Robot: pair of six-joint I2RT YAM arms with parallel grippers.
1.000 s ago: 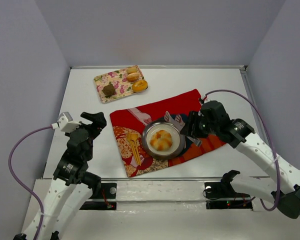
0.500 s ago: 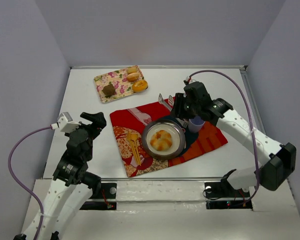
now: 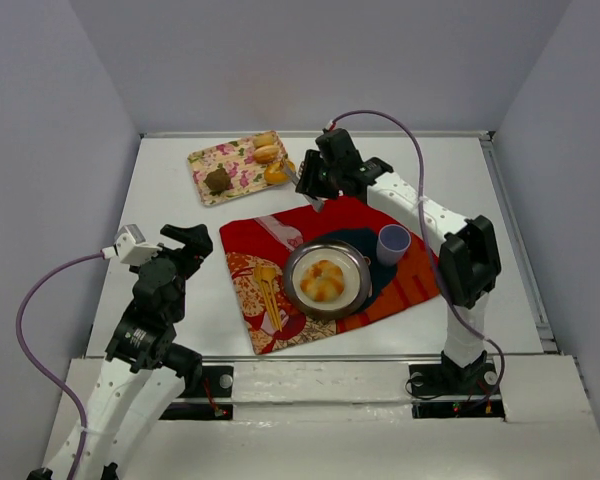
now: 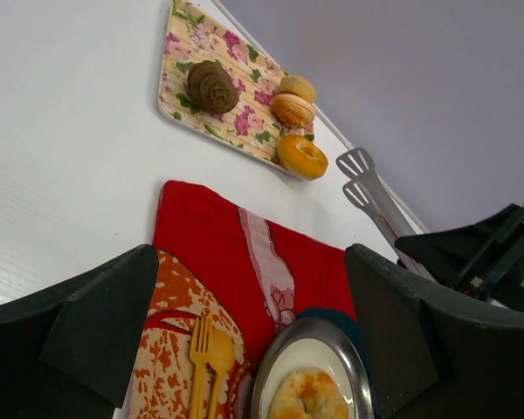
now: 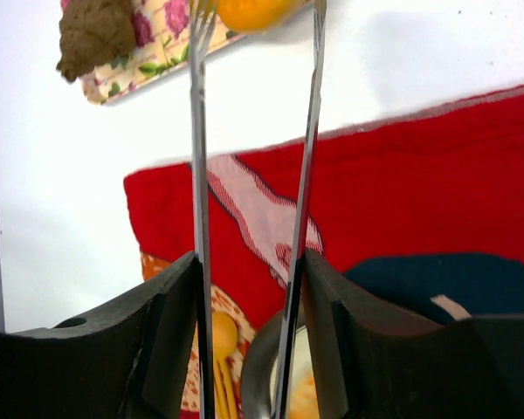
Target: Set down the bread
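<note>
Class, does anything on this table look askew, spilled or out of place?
The red cloth and the floral tray both lie skewed to the table edges. Nothing is spilled; bread sits centred on the plate.

High behind the arm bases, the top camera looks down and forward over the whole table [image 3: 170, 210]. The left wrist camera sits low at the front left. It peers between the left fingers [image 4: 96, 323] toward the far right, across the cloth [image 4: 210, 227] to the tray [image 4: 236, 113]. The right wrist camera, close above the cloth, sights between the right fingers [image 5: 157, 349] along the tongs [image 5: 196, 175] to the tray's corner. All three views share tray, cloth and plate [image 3: 289, 278]; both wrist views show the tongs.
</note>
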